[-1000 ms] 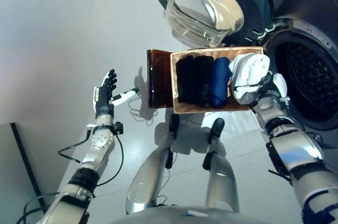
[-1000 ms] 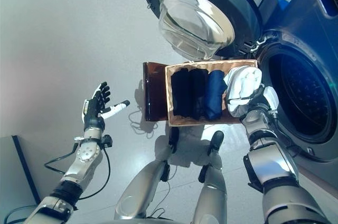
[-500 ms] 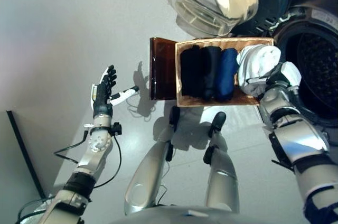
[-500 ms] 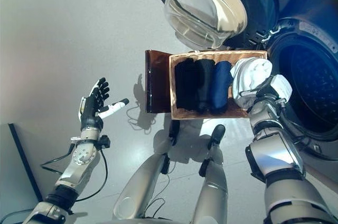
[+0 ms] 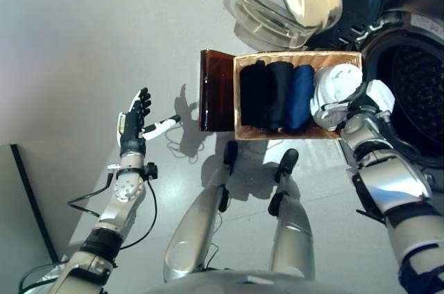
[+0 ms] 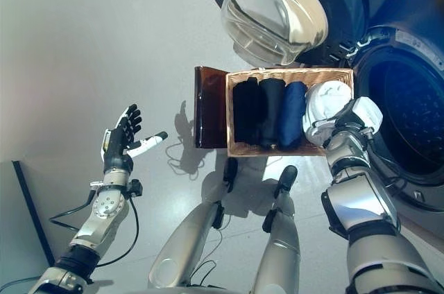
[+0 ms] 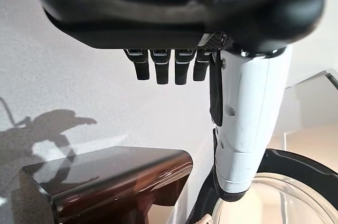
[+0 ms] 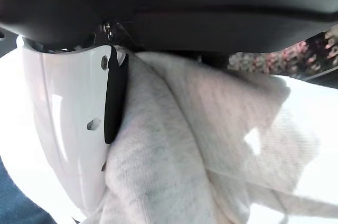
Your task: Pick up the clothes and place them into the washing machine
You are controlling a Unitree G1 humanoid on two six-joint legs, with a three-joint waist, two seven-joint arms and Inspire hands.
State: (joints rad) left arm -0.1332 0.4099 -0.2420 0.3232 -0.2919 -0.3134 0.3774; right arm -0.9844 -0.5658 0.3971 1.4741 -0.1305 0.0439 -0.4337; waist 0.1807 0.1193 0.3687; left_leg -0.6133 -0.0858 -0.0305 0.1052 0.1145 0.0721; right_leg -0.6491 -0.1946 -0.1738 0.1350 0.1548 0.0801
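Since the earlier frames the white garment point(image 5: 334, 87) has stayed in the wicker basket point(image 5: 298, 131), at the end nearest the right hand point(image 5: 361, 103), whose thumb and fingers are closed on the cloth. It could be dropped or snagged on the basket rim if lifted by a loose fold. Its bundle is rounded, the long axis unclear. The left hand point(image 5: 132, 124) is held spread, well apart, over the open floor

The washer's drum mouth point(image 6: 409, 114) gapes unblocked at three o'clock of the wicker basket point(image 6: 290, 150). At twelve o'clock the swung-out glass door point(image 6: 277, 10) overhangs the basket's far rim, narrowing passage there. Bare floor point(image 5: 83, 37) lies wide open around the left hand point(image 5: 132, 124), out at nine o'clock.
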